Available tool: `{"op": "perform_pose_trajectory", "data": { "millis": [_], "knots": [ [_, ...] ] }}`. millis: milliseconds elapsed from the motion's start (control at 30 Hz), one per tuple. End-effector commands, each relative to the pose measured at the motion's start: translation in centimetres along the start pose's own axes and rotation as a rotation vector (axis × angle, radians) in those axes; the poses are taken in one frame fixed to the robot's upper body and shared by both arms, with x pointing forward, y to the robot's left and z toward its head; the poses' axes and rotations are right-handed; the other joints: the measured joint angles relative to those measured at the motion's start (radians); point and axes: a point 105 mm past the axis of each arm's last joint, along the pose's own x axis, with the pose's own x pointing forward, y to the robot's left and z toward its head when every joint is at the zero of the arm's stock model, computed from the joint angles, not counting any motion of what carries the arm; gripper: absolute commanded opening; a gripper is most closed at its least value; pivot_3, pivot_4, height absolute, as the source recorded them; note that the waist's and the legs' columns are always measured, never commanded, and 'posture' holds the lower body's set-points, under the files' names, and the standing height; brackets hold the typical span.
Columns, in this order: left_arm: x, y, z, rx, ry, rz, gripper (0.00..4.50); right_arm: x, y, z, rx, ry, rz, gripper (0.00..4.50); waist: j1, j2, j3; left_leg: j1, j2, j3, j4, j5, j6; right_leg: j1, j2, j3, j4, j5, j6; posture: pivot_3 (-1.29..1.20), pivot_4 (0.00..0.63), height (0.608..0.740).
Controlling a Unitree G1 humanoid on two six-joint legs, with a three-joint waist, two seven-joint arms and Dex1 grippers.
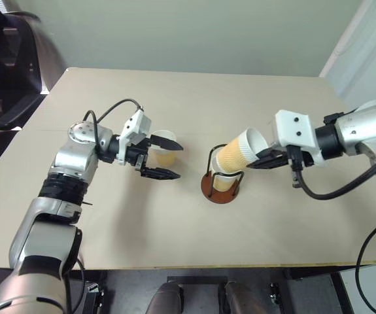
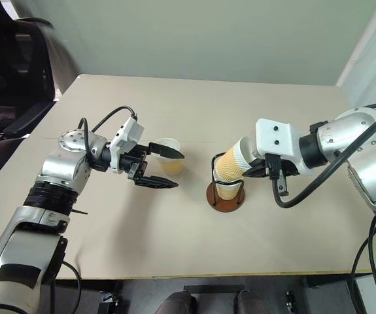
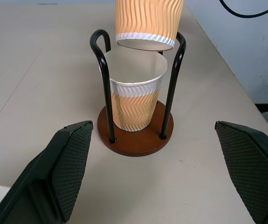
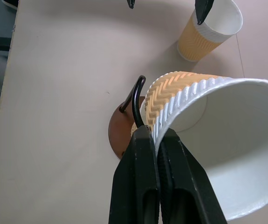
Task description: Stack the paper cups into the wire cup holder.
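You had the right pincer (image 1: pixel 264 159) clenched on the rim of a tilted cup (image 1: pixel 239 152) above the holder (image 1: pixel 222 186), which already held one cup (image 3: pixel 136 100). Your open left pincer (image 1: pixel 161 159) was beside the third cup (image 1: pixel 165 148) on the tabletop (image 1: pixel 194 98). Next, I'd judge, straighten it and lower it in.

Head eyes look down; wrist views closely share the wire cup holder (image 3: pixel 136 135).

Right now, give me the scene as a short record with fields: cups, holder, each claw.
cup in holder: one paper cup upright inside the wire cup holder
cup in transit: second cup tilted, its bottom above the holder's opening
cup waiting: third cup upright on the table
right claw: shut on the second cup's rim
left claw: open, beside the third cup, not gripping
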Motion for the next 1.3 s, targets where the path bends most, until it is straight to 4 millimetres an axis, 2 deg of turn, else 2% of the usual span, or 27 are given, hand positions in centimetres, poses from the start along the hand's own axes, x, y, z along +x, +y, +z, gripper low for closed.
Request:
{"op": "perform_pose_trajectory", "data": {
  "millis": [33,400,500,700,800,900,967,1100,1233,1300],
  "knots": [
    [-0.6,-0.3,1.0,0.049,-0.017,-0.02,4.5,-0.3,0.0,0.5,-0.036,0.002,-0.018,0.03,0.0,0.0,0.0,0.0,0.0,0.0,0.0,0.0,0.0,0.0,0.0,0.0,0.0,0.0,0.0,0.0,0.15,0.74],
    [-0.7,-0.4,1.0,0.046,-0.012,-0.02,4.5,0.5,0.1,-1.1,-0.065,0.068,-0.022,0.03,-0.001,0.0,0.0,0.0,0.0,0.0,0.0,0.0,0.0,0.0,0.0,0.0,0.0,0.0,0.0,0.0,0.15,0.74],
    [-0.7,-0.4,1.0,0.047,-0.012,-0.021,4.5,0.6,0.0,-1.0,-0.07,0.061,-0.032,0.61,0.0,0.0,0.0,0.0,0.0,0.0,0.0,0.0,0.0,0.0,0.0,0.0,0.0,0.0,0.0,0.0,0.15,0.74],
    [-0.7,-0.4,1.0,0.047,-0.012,-0.021,4.5,0.5,-0.9,0.0,-0.068,0.019,-0.075,2.68,-0.002,0.0,0.0,0.0,0.0,0.0,0.0,0.0,0.0,0.0,0.0,0.0,0.0,0.0,0.0,0.0,0.15,0.74],
    [-0.6,-0.3,1.1,0.049,-0.016,-0.015,4.5,0.1,-2.0,1.1,-0.039,-0.045,-0.13,2.68,-0.003,0.0,0.0,0.0,0.0,0.0,0.0,0.0,0.0,0.0,0.0,0.0,0.0,0.0,0.0,0.0,0.15,0.74],
    [-0.6,0.2,0.9,0.064,-0.008,0.024,4.5,-1.8,-4.1,4.1,0.07,-0.235,-0.222,2.68,-0.008,0.0,0.0,-0.001,0.0,0.0,0.0,0.0,0.0,-0.001,0.0,0.0,0.0,0.0,0.0,0.0,0.15,0.74],
    [-0.7,0.4,0.6,0.046,0.015,0.036,4.5,-2.7,-4.4,5.5,0.126,-0.33,-0.227,2.68,-0.009,0.001,0.0,-0.001,0.0,0.0,0.0,0.0,0.0,-0.002,0.0,0.0,0.001,0.0,-0.001,0.0,0.15,0.74],
    [-1.4,1.8,-0.9,0.104,0.165,0.137,4.5,-3.6,-3.7,7.0,0.221,-0.444,-0.204,2.68,-0.007,0.0,0.0,-0.002,0.0,-0.001,-0.003,0.001,-0.001,-0.003,0.0,-0.001,-0.001,-0.001,-0.003,0.0,0.15,0.74],
    [-2.0,2.7,-1.8,0.185,0.305,0.171,4.5,-3.7,-3.1,7.3,0.242,-0.452,-0.204,2.68,-0.006,0.0,0.0,-0.004,0.0,-0.001,-0.005,0.002,-0.003,-0.007,0.0,0.0,0.0,-0.001,-0.003,0.0,0.15,0.74],
    [-2.4,3.3,-2.2,0.266,0.412,0.182,4.5,-3.6,-2.9,6.1,0.249,-0.403,-0.223,2.68,-0.004,0.0,0.0,-0.004,0.0,-0.001,-0.007,0.003,-0.004,-0.007,0.0,0.0,0.0,-0.001,-0.003,0.0,0.15,0.74]
  ]
}}
